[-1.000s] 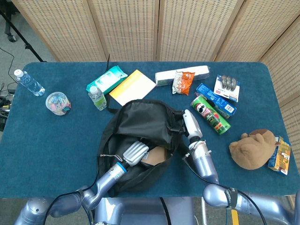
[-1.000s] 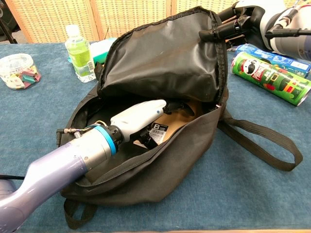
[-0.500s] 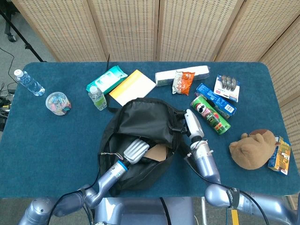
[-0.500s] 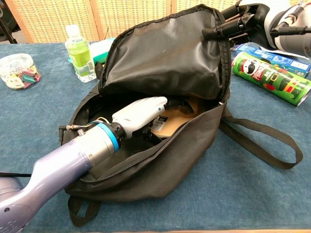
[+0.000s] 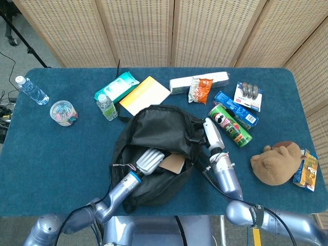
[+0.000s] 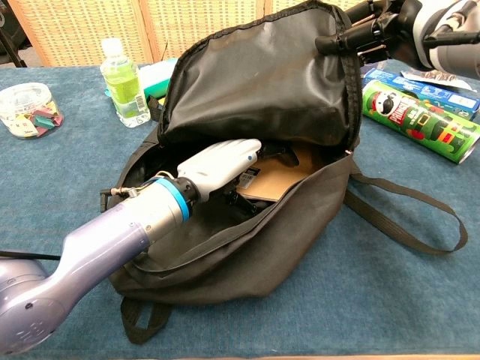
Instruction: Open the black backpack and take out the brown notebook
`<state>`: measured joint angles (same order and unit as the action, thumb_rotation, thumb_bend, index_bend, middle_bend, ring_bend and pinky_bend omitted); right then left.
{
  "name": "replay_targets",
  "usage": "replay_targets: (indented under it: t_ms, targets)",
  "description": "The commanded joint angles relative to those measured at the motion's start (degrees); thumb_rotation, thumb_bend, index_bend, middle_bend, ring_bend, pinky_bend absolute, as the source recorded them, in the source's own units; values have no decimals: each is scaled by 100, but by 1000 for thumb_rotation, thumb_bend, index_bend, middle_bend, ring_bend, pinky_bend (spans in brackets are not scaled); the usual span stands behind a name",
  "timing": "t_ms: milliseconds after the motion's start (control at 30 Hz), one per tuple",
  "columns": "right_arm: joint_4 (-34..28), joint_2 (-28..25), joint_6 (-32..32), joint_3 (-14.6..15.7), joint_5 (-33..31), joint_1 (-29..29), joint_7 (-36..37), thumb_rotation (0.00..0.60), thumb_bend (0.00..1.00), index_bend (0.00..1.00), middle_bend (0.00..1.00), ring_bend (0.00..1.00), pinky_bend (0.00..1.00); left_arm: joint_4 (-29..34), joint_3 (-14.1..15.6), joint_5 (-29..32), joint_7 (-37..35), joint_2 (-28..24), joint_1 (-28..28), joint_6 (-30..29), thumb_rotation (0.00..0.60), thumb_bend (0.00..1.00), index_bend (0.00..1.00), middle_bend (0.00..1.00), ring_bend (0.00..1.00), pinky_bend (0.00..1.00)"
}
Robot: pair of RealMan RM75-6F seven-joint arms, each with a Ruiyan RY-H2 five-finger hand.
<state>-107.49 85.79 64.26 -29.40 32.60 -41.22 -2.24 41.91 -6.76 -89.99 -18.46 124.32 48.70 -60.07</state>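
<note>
Inside black backpack (image 6: 255,90), brown notebook (image 6: 281,176) not yet raised by left robot hand (image 6: 217,166) (closing on it); flap pinched open by right robot hand (image 6: 390,26); not yet out.

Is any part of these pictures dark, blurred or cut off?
Head view: sharp, evenly lit; only the black backpack opening is in shadow. Chest view: the backpack interior is dark around the brown notebook, the left hand looms large, and the right hand is cropped at the top edge.
</note>
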Motion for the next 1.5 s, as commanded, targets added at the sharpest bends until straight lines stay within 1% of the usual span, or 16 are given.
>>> replay_targets:
  t_ms: [33,167,200,267,300,333,367,433,533,733,1000,1167,1267,1500]
  targets:
    - [-6,-12,1,3,-1,1,10,600,569,711,673,507,394,-55,-35,32,12,35,50,42,600,420,268,36,70,165]
    - [-7,-28,2,14,-1,5,33,600,569,711,673,507,394,-121,-74,74,16,92,116,98,600,420,280,37,70,165]
    - [-7,-32,-1,15,-4,7,40,600,569,711,674,507,394,-138,-82,86,29,106,132,123,600,420,294,52,74,175]
    - [-4,-43,-3,14,-1,9,54,600,569,711,674,507,394,-154,-105,116,38,134,157,152,600,421,333,107,112,222]
    - [-2,-49,-3,14,0,10,59,600,569,711,674,507,394,-155,-112,122,36,141,160,142,600,430,368,159,154,272]
    - [0,-61,-3,11,1,14,70,600,569,711,674,507,394,-193,-126,121,78,168,151,62,600,448,402,207,201,320]
    - [3,-67,-1,8,1,15,76,600,569,711,675,507,394,-226,-130,118,113,188,142,9,600,464,426,237,227,348]
    - [7,-85,-3,1,2,20,100,600,569,711,675,507,394,-330,-128,108,179,258,96,-161,600,514,505,318,294,416]
    - [5,-105,-8,2,2,28,125,600,569,711,675,506,394,-450,-114,85,149,320,37,-357,600,549,597,389,351,473]
    - [35,-126,6,12,12,27,147,600,569,711,675,507,394,-712,10,-70,-217,380,-96,-864,600,561,688,460,403,518]
    - [143,-105,40,10,-67,-1,137,600,569,712,676,507,394,-697,169,-233,-693,182,-340,-1466,600,562,779,531,443,545]
    - [219,-48,67,33,-120,-33,106,600,569,713,677,506,394,-438,248,-302,-868,-97,-487,-1740,600,563,803,552,462,557]
    - [267,-5,102,54,-134,-53,70,600,569,713,677,507,394,-145,286,-334,-920,-320,-564,-1855,600,563,806,557,466,558]
    - [436,119,171,103,-208,-96,-24,600,569,713,677,507,394,1009,337,-377,-865,-1008,-709,-1971,600,561,816,567,475,565]
